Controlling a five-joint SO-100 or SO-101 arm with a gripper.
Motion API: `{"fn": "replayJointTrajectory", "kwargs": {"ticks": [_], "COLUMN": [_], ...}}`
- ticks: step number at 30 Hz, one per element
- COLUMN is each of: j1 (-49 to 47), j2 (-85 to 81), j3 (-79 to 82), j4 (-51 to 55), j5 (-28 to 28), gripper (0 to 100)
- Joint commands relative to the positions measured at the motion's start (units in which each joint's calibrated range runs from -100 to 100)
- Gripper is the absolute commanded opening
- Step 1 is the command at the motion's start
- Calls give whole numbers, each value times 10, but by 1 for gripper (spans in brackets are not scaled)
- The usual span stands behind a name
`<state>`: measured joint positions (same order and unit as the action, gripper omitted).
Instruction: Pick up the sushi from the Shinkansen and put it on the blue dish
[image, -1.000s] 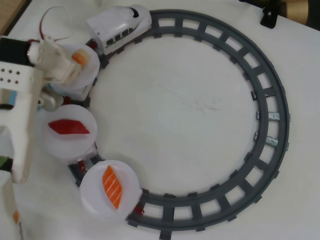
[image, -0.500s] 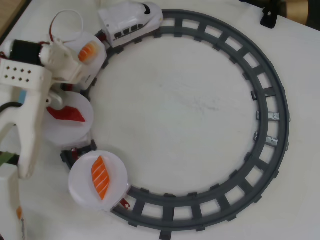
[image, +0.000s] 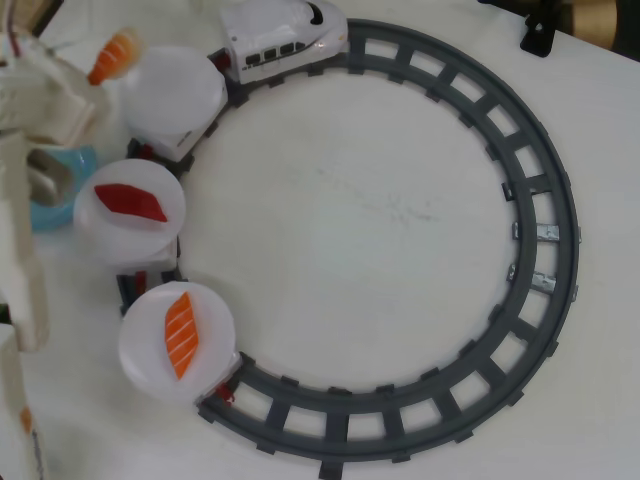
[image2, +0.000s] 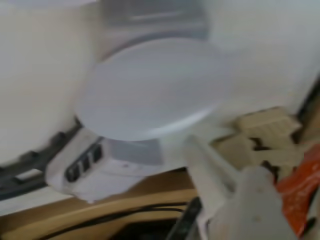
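I see the Shinkansen (image: 285, 38) at top centre of the overhead view, its cars at left carrying an empty white plate (image: 172, 92), a red piece (image: 130, 202) and a salmon slab (image: 181, 334). The gripper (image: 108, 68), upper left, seems closed on the sushi (image: 114, 56). The blue dish (image: 62, 190) lies below, half hidden by the arm (image: 25, 200).

Cream-white plastic arm (image: 25, 200); blurred, seemingly matching claw (image2: 295, 200).
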<state>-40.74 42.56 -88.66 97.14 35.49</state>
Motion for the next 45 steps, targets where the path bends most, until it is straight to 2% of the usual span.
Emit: {"fn": "replayJointTrajectory", "kwargs": {"ticks": [1,8,19,28,35,41,45], "j1": [-20,-78,-229,-296,-288,-262,-233], "j2": [-25,-175,-504,-714,-775,-773,-725], "j3": [-67,39,455,875,1166,1282,1286], "j4": [21,21,-4,-164,-377,-519,-559], "j5": [-24,-58,-101,-107,-105,-105,-104], "gripper": [3,3,3,3,3,3,3]}}
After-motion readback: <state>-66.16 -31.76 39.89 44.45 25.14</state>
